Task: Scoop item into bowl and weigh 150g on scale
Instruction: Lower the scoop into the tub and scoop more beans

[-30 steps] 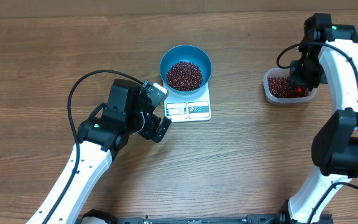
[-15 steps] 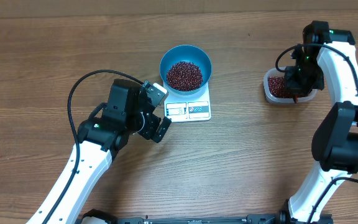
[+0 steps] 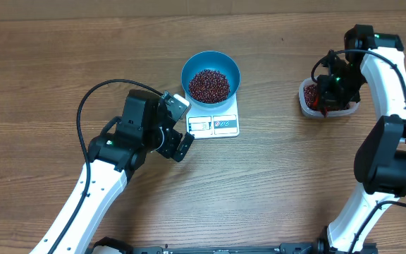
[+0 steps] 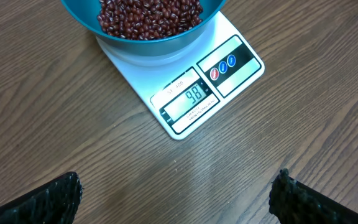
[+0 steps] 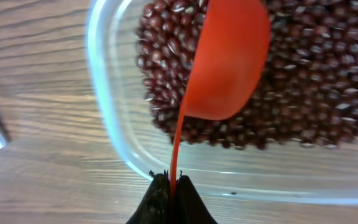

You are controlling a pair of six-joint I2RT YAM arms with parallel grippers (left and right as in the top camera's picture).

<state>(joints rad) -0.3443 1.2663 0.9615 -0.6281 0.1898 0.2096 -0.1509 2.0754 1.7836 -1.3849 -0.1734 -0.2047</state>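
- This looks like a robotics lab bench.
- Two white-and-black robot arms, the left arm and the right arm, stand at a wood-grain table.
- A black cable loops loose from the left arm.
- The kitchen things on the table are a scale, a bowl and a clear tub.

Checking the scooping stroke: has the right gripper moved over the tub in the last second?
Yes. Overhead, the right gripper has slid left across the clear tub, toward the scale.
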